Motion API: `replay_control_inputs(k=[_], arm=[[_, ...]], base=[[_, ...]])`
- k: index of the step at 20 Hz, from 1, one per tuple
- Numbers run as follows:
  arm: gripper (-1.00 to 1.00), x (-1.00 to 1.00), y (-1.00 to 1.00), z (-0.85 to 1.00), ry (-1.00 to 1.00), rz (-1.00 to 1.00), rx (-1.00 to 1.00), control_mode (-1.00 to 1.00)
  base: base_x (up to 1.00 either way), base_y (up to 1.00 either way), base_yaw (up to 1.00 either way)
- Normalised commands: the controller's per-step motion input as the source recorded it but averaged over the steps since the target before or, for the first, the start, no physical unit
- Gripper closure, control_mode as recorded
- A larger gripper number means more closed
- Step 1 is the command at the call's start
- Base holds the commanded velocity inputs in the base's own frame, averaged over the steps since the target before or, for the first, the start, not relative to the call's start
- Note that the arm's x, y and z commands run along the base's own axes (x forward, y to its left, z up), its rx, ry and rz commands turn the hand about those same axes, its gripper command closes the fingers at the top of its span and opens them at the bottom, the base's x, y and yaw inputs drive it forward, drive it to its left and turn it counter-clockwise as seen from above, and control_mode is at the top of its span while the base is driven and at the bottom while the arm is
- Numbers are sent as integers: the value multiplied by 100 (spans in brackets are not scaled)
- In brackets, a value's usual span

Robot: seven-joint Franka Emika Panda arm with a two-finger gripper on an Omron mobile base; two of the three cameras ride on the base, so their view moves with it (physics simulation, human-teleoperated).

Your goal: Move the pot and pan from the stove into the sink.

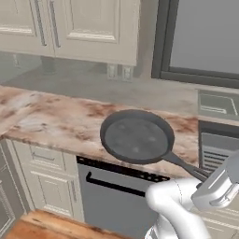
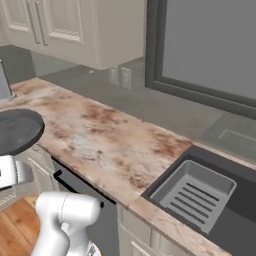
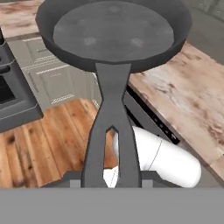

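Pan [image 1: 136, 137] held level in front of the counter [image 1: 56, 121], jaws clamped on its handle, arm low.

Pan [image 1: 136, 137] off the surface, over floor, short of counter [image 1: 56, 119] front edge.
Sink [image 2: 240, 200] at counter's right end, rack [image 2: 196, 192] in it; dishwasher [image 1: 109, 196] behind the pan.

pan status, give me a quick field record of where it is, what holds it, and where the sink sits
pan: lifted, carried level over the floor in front of the marble counter
contents: empty
held by: hand shut on the handle end
handle: points back toward the arm
sink: dark basin set into the counter, right base view
sink contents: grey slotted rack
below counter: dishwasher front
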Motion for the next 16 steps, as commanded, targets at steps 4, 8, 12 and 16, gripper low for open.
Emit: replay_control_inputs(k=[4,8,12,16], arm=[[100,0,0,0,0,0,0,100],[100,0,0,0,0,0,0,100],[100,0,0,0,0,0,0,100],[100,0,0,0,0,0,0,100]], base=[[0,-31,-40],[-3,-36,-38],[-8,-39,-37],[-5,-34,-39]])
